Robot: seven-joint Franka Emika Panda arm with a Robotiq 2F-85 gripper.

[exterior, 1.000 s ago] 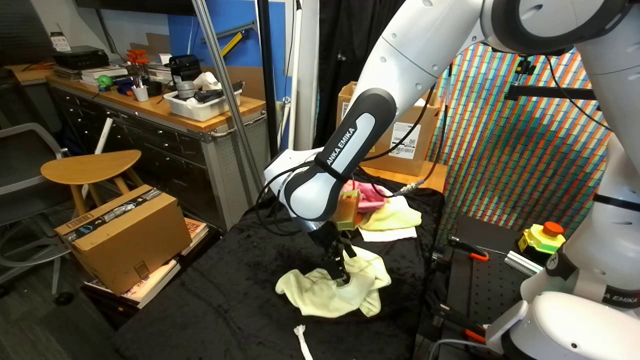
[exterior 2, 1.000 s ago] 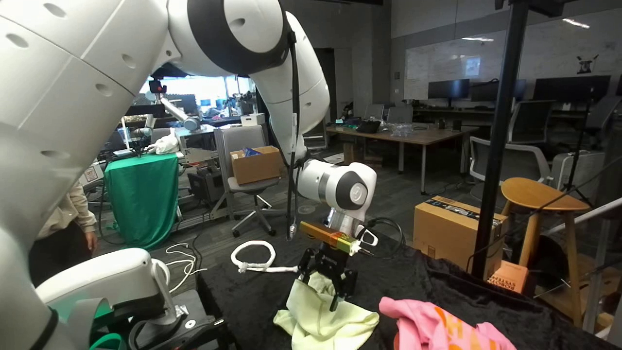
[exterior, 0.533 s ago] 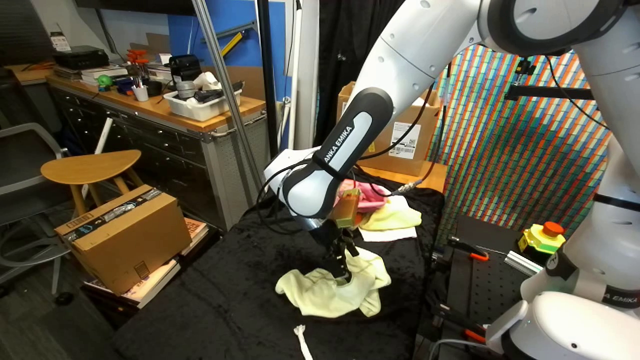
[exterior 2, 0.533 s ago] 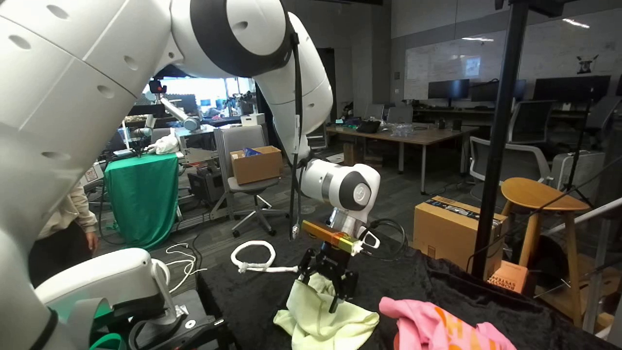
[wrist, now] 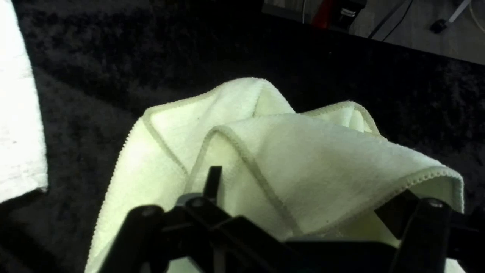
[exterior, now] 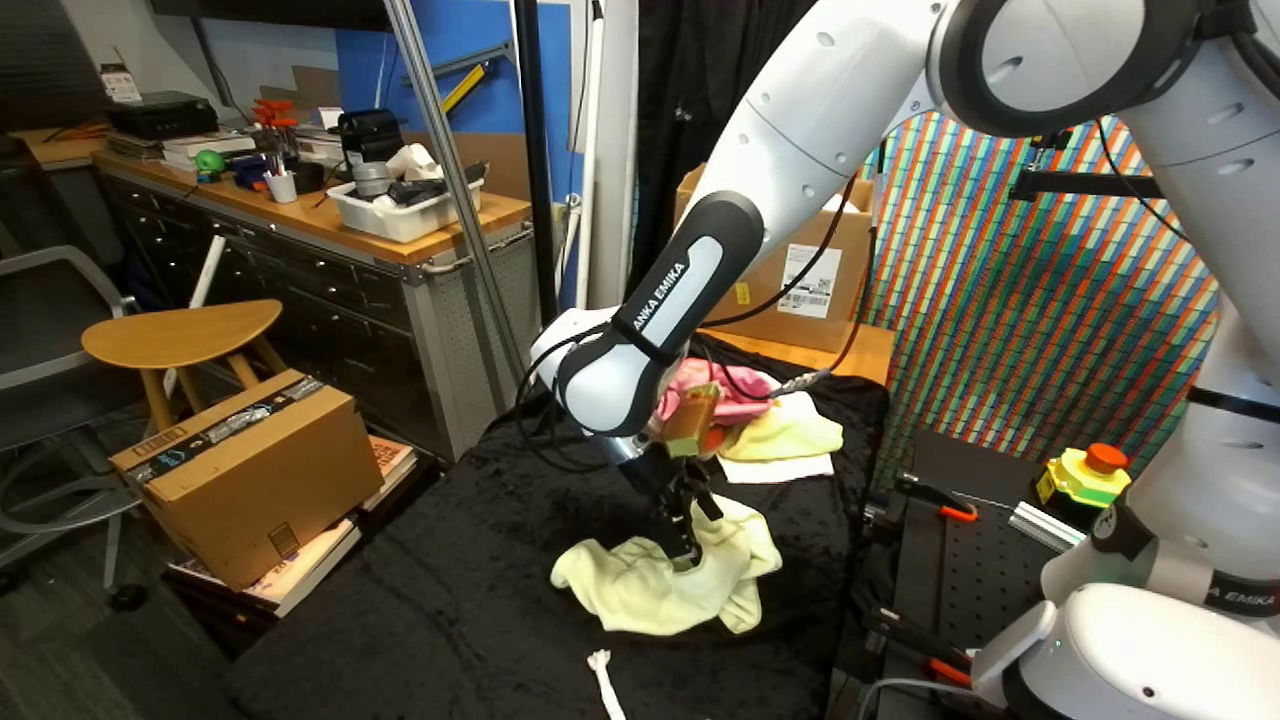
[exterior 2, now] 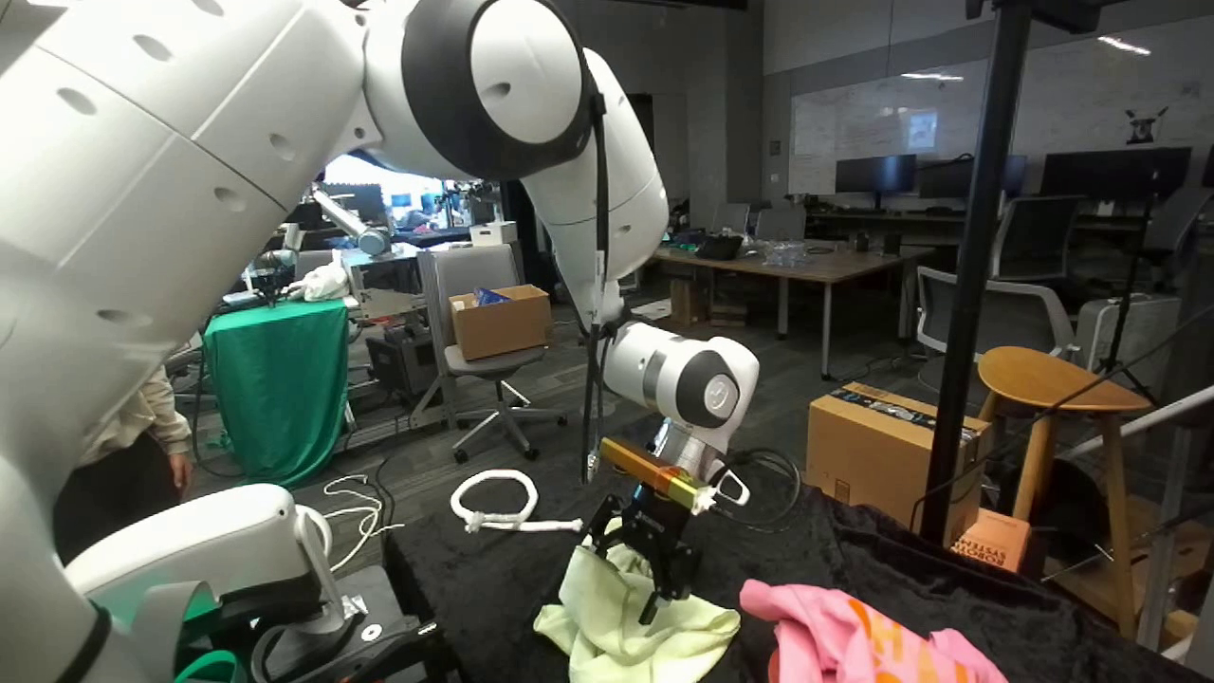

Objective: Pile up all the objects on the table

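A crumpled pale yellow-green cloth (exterior: 650,600) lies on the black-covered table; it also shows in an exterior view (exterior 2: 631,636) and the wrist view (wrist: 310,159). My gripper (exterior 2: 626,581) is low over it, tilted, with fingers apart. In the wrist view my gripper (wrist: 305,199) has a cloth fold between its wide-set fingers. The right fingertip is partly behind a cloth edge. A pink cloth with orange print (exterior 2: 854,636) lies beside it. A yellow cloth (exterior: 790,437) and a white cloth (exterior: 785,470) lie by the pink one. A white rope (exterior 2: 498,524) lies loosely looped.
The rope's end shows near the front of the table (exterior: 605,685). A large cardboard box (exterior: 815,290) stands behind the cloths. A metal pole (exterior 2: 972,266) rises at the table's edge. The robot's base (exterior: 1180,480) and an emergency stop (exterior: 1085,475) are beside the table.
My arm has shifted and the gripper has moved slightly, a little lower and to the right in an exterior view. The fingers stay apart. The cloths and rope have not visibly moved.
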